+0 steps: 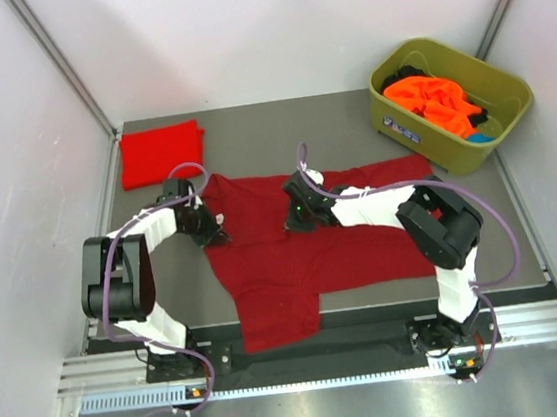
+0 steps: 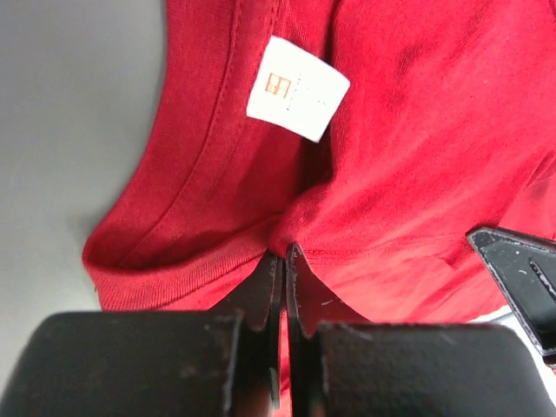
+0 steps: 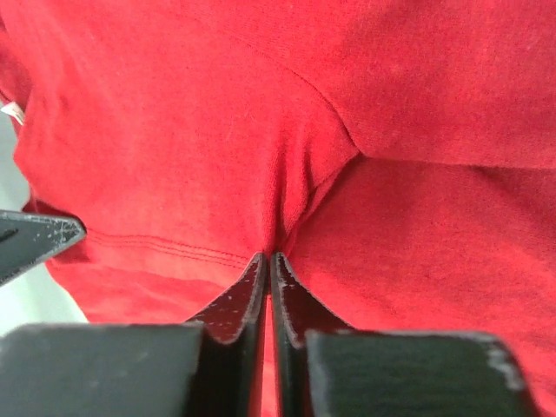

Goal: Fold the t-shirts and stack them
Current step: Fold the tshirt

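Note:
A dark crimson t-shirt [image 1: 284,258] lies spread across the middle of the table, one sleeve reaching toward the near edge. My left gripper [image 1: 210,228] is shut on a pinch of its cloth by the collar, close to the white neck label [image 2: 297,89]. My right gripper [image 1: 295,217] is shut on a raised fold of the same shirt [image 3: 287,130] near its upper middle. A brighter red t-shirt [image 1: 159,153] lies folded at the far left. Orange shirts [image 1: 437,100] sit bunched in the tub.
An olive-green plastic tub [image 1: 448,104] stands at the far right corner, with dark and blue cloth beside the orange. White walls close in the table on the left, back and right. A metal rail [image 1: 325,354] runs along the near edge.

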`<state>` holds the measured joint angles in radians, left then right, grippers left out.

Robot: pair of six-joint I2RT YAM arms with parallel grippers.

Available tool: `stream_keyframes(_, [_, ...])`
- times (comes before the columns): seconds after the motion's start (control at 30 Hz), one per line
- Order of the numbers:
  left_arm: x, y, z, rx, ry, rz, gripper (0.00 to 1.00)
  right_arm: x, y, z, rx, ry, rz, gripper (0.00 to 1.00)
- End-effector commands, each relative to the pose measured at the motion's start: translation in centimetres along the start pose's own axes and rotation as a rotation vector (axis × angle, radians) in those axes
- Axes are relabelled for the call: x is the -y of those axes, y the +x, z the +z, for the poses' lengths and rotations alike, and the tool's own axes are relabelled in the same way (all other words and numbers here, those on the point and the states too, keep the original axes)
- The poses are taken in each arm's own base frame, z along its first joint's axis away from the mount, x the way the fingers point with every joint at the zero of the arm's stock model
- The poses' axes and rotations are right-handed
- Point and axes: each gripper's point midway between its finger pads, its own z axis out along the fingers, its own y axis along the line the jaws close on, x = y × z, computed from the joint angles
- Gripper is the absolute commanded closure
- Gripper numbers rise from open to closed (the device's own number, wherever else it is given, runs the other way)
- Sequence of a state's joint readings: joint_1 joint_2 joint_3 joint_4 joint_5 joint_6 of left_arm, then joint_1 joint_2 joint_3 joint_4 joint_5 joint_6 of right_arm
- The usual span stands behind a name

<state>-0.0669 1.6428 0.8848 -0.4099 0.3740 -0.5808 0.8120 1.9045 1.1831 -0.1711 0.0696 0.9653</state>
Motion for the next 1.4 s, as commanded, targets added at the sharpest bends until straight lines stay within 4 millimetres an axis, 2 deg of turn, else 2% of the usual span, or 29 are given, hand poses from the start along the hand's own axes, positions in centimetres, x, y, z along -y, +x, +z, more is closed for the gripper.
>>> stream_keyframes(0.0, [2.0,-1.4,-2.2,0.066,0.013,0.027,1.00,-2.2,-0.5,-1.2,0.032,-0.070,-0.033,1.00])
stream_keyframes(0.07, [2.4,-1.7,-3.0,0.090,-0.003,0.033,1.00,-2.2,-0.9,-1.6,0.037,-0.074,-0.041,1.00])
stream_keyframes(0.3, [2.2,-0.1,-4.3,0.078,-0.022,0.010,1.00,-2.2,-1.2,-2.6,0.039,-0.077,-0.076,1.00])
stream_keyframes(0.63, [1.5,2.6,-4.3,0.043,-0.046,0.002,1.00,-1.0,-0.7,-2.8,0.023,-0.056,-0.089,1.00])
stream_keyframes(0.9, [0.0,4.2,-3.1,-0.002,-0.087,-0.018,1.00,-0.8,-0.7,-2.9,0.027,-0.051,-0.103,1.00])
stream_keyframes(0.97, [-0.2,4.2,-2.9,-0.005,-0.100,-0.024,0.90,-0.7,-0.6,-2.8,0.024,-0.051,-0.107,1.00])
stream_keyframes(1.0, [-0.3,4.1,-2.9,-0.008,-0.106,-0.027,0.78,-0.6,-0.5,-2.7,0.020,-0.048,-0.111,1.00])
stream_keyframes(1.1, [0.3,3.2,-3.1,0.005,-0.110,-0.015,0.70,-0.5,-0.3,-2.6,0.008,-0.048,-0.120,0.98])
stream_keyframes(1.13, [0.7,2.3,-3.5,0.015,-0.119,0.003,0.59,-0.7,-0.2,-2.7,-0.002,-0.059,-0.120,0.95])
stream_keyframes(1.2, [0.4,0.4,-4.2,0.054,-0.172,0.020,0.51,-0.5,-0.4,-3.1,-0.006,-0.067,-0.123,0.79])
stream_keyframes(1.23, [1.0,-2.1,-5.0,0.096,-0.170,0.036,0.50,-0.4,-0.6,-3.4,-0.002,-0.069,-0.125,0.77])
stream_keyframes(1.3, [1.7,-5.1,-5.7,0.171,-0.172,0.061,0.46,0.3,-1.5,-4.1,0.017,-0.062,-0.131,0.71])
stream_keyframes(1.37, [3.4,-9.5,-5.5,0.259,-0.148,0.134,0.46,1.5,-2.7,-4.6,0.033,-0.043,-0.128,0.66])
